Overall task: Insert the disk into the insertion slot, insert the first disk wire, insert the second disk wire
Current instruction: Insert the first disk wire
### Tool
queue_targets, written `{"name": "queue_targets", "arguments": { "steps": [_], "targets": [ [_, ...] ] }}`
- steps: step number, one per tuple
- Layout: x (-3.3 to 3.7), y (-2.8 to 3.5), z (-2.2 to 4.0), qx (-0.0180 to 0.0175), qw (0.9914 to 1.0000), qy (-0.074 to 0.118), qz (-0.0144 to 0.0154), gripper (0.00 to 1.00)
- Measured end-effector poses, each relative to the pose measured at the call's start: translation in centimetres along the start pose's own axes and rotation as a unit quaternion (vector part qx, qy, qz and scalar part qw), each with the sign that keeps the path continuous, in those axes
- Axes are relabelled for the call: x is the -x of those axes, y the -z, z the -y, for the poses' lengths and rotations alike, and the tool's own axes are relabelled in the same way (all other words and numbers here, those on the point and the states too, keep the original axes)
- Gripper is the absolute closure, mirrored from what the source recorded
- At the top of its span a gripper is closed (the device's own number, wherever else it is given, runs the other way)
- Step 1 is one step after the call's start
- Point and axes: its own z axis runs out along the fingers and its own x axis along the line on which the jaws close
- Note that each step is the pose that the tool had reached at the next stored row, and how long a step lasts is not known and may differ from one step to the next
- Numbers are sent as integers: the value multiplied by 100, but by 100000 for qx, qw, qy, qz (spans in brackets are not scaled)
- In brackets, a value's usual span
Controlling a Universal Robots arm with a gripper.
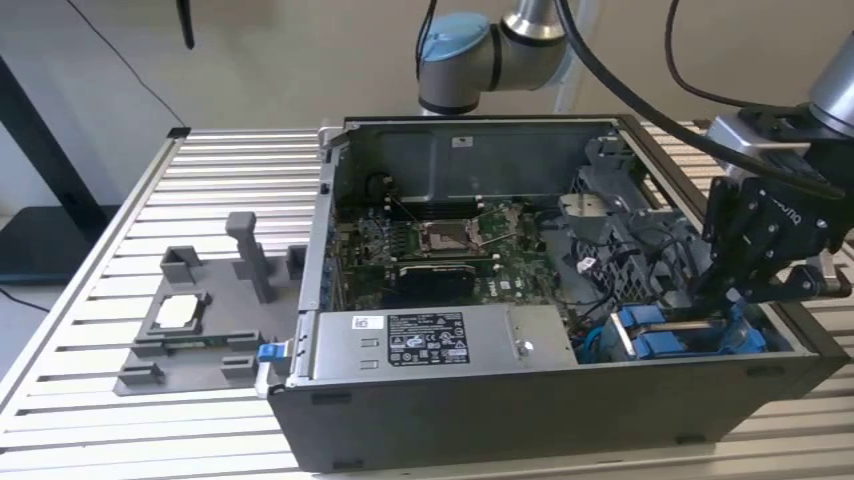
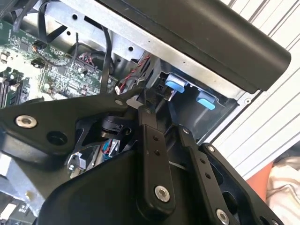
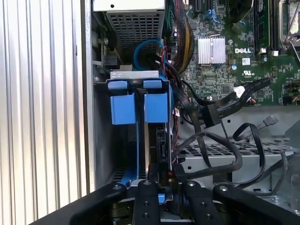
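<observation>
Slatted metal table (image 1: 200, 170), open PC case (image 1: 534, 410) on it, gripper (image 3: 165, 187) down at the insertion slot (image 3: 101, 140) with the disk (image 3: 158, 140) edge-on just ahead of it; can't tell if it's clamped, but I'd stay square to the bay and mind the black cables (image 3: 206, 140) alongside.

A plain off-white painted wall (image 1: 267, 60) fills the upper part of the exterior view. It is lit by soft, even light that leaves only faint shadows. In the upper left of the frame a thin black cable (image 1: 130, 65) runs slantwise across the wall. Below it, a silver worktable of ribbed aluminium slats (image 1: 107, 270) spans the frame from side to side, its grooves catching a dull sheen. The same ribbed slats show in the first wrist view (image 3: 42, 117) and the second wrist view (image 2: 267, 126). At the left edge of the exterior view a black upright post (image 1: 40, 130) leans beside the worktable, above a dark flat base (image 1: 40, 248) lying low by the table's edge.
</observation>
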Motion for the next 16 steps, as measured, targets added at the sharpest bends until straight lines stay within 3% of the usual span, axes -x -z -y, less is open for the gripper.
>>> {"name": "queue_targets", "arguments": {
  "steps": [7,16],
  "targets": [
    [1,68,-4,-80,100000,6,2,73],
    [27,162,-29,-951,99995,21,37,73]
  ]
}}
